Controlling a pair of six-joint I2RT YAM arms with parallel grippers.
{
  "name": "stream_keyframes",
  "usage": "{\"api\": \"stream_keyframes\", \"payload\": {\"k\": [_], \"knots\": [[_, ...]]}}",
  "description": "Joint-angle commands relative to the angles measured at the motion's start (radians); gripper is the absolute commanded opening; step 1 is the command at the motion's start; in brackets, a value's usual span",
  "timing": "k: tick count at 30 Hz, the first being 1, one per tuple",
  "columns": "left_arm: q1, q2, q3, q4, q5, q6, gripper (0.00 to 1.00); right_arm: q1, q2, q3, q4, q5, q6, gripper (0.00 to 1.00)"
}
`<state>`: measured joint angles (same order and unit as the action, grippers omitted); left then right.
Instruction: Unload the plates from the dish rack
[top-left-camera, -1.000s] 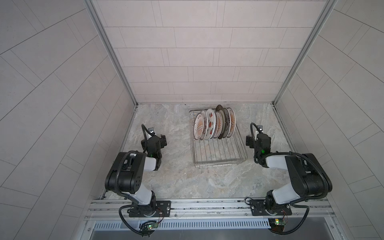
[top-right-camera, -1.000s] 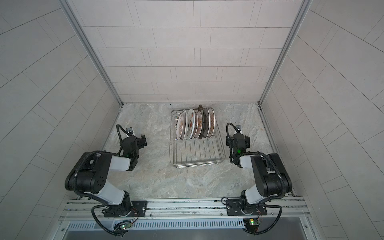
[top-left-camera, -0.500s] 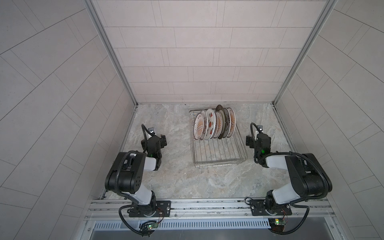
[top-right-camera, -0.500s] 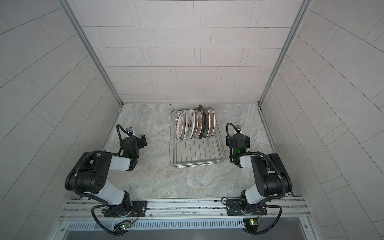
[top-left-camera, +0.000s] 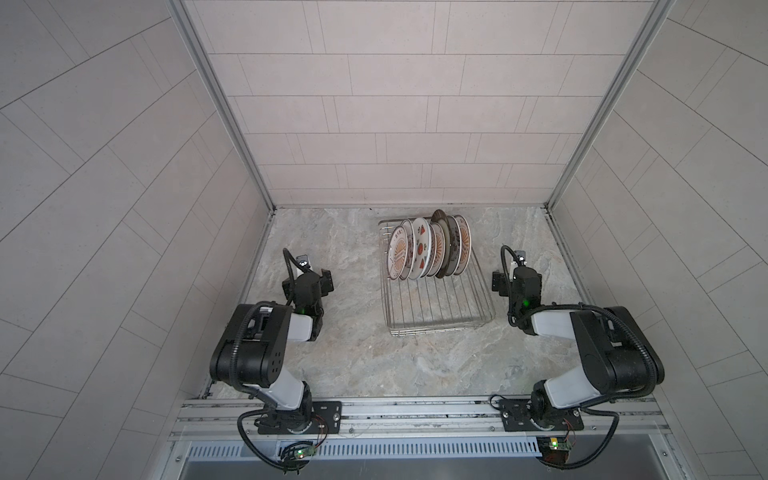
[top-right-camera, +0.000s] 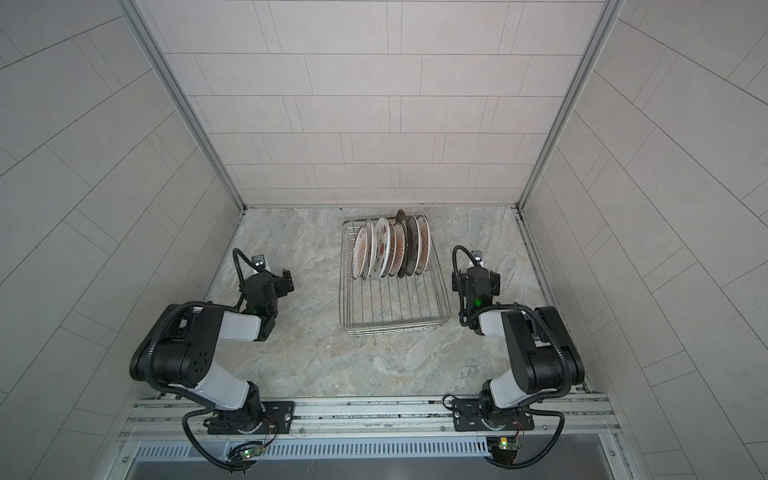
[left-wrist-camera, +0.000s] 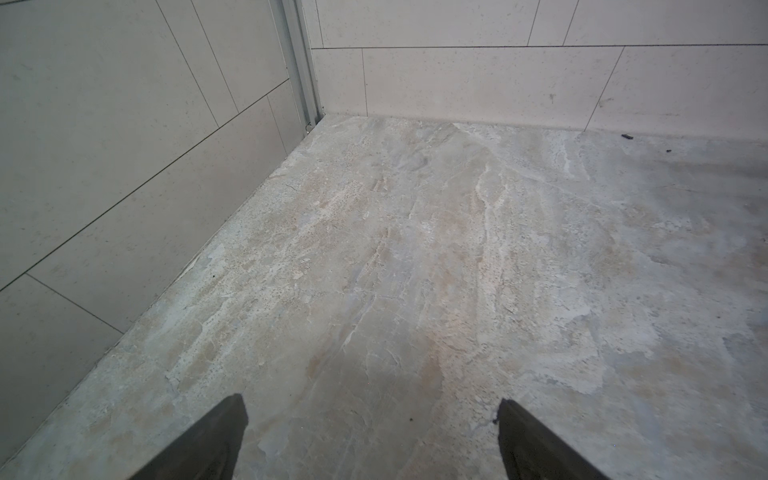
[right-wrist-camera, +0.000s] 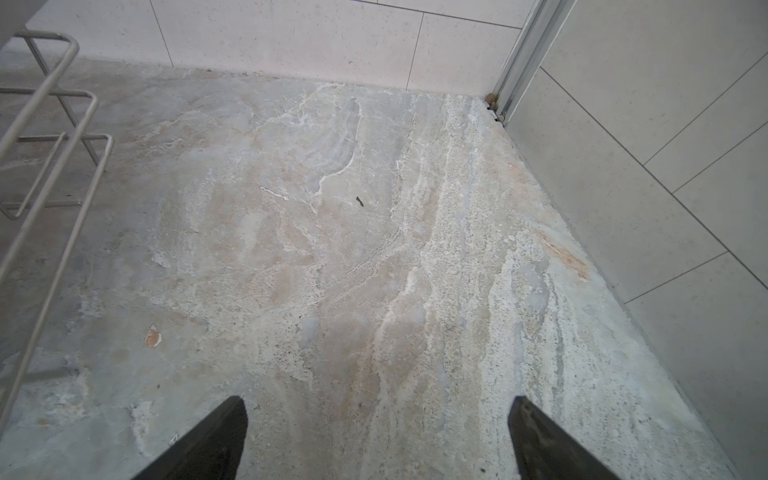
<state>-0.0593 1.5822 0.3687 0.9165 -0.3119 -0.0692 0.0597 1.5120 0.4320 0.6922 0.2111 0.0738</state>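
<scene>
– Stone-patterned tabletop (top-left-camera: 357, 357), tiled walls (top-left-camera: 395, 124) on three sides. Any change from a second ago?
– None noted. Both arms, the dish rack (top-left-camera: 440, 309) and the plates (top-left-camera: 428, 251) sit where they sat in the earlier views.
– Location of the plates?
– All on edge in a tight row at the far end of the rack, leaning slightly. A brown-rimmed plate (top-left-camera: 439, 216) stands taller, toward the right of the row. The rack's near half is bare wire.
– Claws?
– Left gripper (left-wrist-camera: 370, 402) spread wide, nothing between its fingers (left-wrist-camera: 208, 440), low over bare surface left of the rack. Right gripper (right-wrist-camera: 376, 401) likewise spread and empty, right of the rack; the rack's wire edge shows just beside it in the right wrist view. Neither claw touches the rack.
– Clearance?
– Rack stands centre-far, its far edge near the back wall. Open surface on the left between rack and left wall, a narrower strip on the right, and a broad clear stretch near the arm bases (top-left-camera: 299, 417).
</scene>
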Motion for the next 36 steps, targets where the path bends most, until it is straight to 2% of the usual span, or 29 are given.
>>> {"api": "stream_keyframes", "payload": {"k": [1,11,15,18,20,27,32,34,36], "knots": [[-0.004,0.008,0.018,0.034,-0.01,0.019,1.0,0.0,-0.001,0.007,0.02,0.016,-0.019,1.0],[-0.004,0.005,0.015,0.04,-0.011,0.019,1.0,-0.001,-0.001,0.006,0.021,0.016,-0.019,1.0],[-0.004,0.003,-0.023,0.118,-0.026,0.012,1.0,-0.001,-0.003,0.003,0.024,0.016,-0.018,1.0],[-0.005,-0.012,-0.054,0.162,0.002,0.023,1.0,-0.001,-0.006,0.0,0.029,0.015,-0.019,1.0],[-0.005,-0.035,-0.067,0.171,0.005,0.027,1.0,0.0,-0.033,0.016,-0.021,0.0,-0.024,1.0],[-0.007,-0.276,-0.104,0.023,-0.004,0.028,1.0,0.0,-0.165,0.022,-0.136,-0.03,-0.032,1.0],[-0.008,-0.47,-0.08,-0.127,0.131,-0.044,1.0,-0.001,-0.323,0.021,-0.251,-0.069,-0.012,1.0],[-0.008,-0.529,-0.1,-0.098,0.155,-0.144,1.0,0.0,-0.401,0.021,-0.283,-0.077,0.047,0.99],[-0.01,-0.594,-0.151,-0.017,0.17,-0.269,1.0,-0.004,-0.488,0.029,-0.372,0.028,0.306,1.0]]}}
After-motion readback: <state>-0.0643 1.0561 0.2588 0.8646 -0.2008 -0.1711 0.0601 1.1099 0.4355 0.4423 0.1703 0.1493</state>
